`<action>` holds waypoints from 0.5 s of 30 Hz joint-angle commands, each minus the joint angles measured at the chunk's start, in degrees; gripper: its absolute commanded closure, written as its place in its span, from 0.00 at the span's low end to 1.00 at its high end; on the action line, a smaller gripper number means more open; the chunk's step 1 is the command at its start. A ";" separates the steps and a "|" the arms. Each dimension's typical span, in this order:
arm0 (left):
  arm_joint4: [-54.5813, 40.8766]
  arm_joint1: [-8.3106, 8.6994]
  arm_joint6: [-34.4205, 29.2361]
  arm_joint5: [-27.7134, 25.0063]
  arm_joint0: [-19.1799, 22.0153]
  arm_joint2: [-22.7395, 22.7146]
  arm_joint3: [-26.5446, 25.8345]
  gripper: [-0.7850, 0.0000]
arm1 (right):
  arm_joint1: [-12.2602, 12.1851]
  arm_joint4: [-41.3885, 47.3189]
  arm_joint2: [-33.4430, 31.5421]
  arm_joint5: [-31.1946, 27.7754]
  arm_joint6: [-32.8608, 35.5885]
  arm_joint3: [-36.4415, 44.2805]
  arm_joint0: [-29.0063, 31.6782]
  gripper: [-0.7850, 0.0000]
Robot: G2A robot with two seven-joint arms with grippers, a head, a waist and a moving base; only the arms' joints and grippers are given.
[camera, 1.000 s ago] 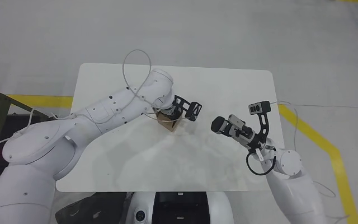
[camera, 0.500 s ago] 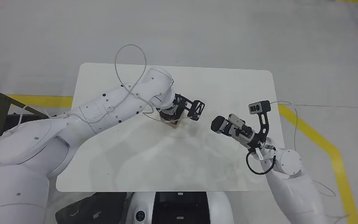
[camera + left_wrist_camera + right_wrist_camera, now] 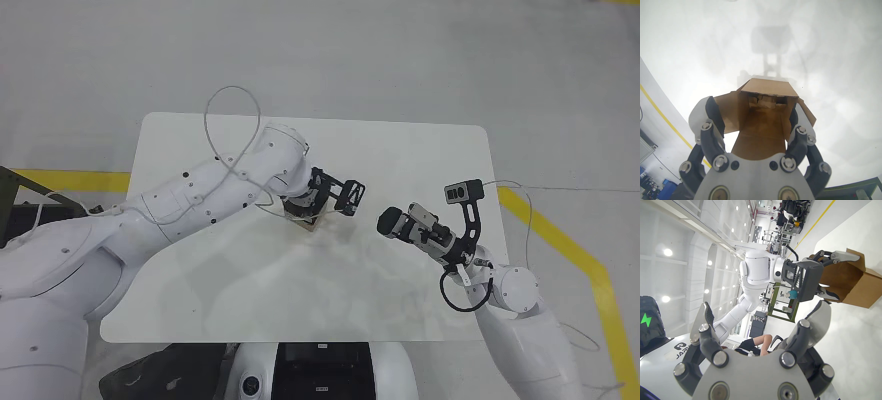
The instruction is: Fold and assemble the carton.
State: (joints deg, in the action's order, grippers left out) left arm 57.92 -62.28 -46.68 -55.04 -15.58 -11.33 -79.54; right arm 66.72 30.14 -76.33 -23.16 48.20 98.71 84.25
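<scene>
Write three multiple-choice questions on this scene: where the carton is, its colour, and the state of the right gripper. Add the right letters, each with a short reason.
1. Where is the carton?
A. on the floor
B. over the white table, between the fingers of the left gripper
C. on a shelf

2. What colour is the carton?
A. white
B. blue
C. brown

3. How is the right gripper?
A. open and empty
B. shut on the carton
C. shut on a cable

1 B: the left wrist view shows a finger on each side of it, the table behind.
2 C: plain brown cardboard.
3 A: its fingers stand spread with nothing between them.
</scene>
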 commanded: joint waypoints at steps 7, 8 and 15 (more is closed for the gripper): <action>-0.35 1.43 -1.91 -0.65 -1.43 -1.37 -1.76 0.73 | 0.00 0.00 0.00 0.00 0.00 0.00 0.00 0.00; -0.36 1.68 -1.98 -0.57 -1.47 -1.50 -2.14 0.74 | 0.00 0.00 0.00 0.00 0.00 0.00 0.00 0.00; -0.88 3.63 -2.88 0.32 -1.64 -1.63 -4.75 1.00 | 0.00 0.00 0.00 0.00 0.00 0.00 0.00 0.00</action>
State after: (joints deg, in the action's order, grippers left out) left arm 57.17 -58.89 -49.43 -54.86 -17.21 -13.06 -84.03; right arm 66.72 30.14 -76.33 -23.16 48.20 98.70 84.25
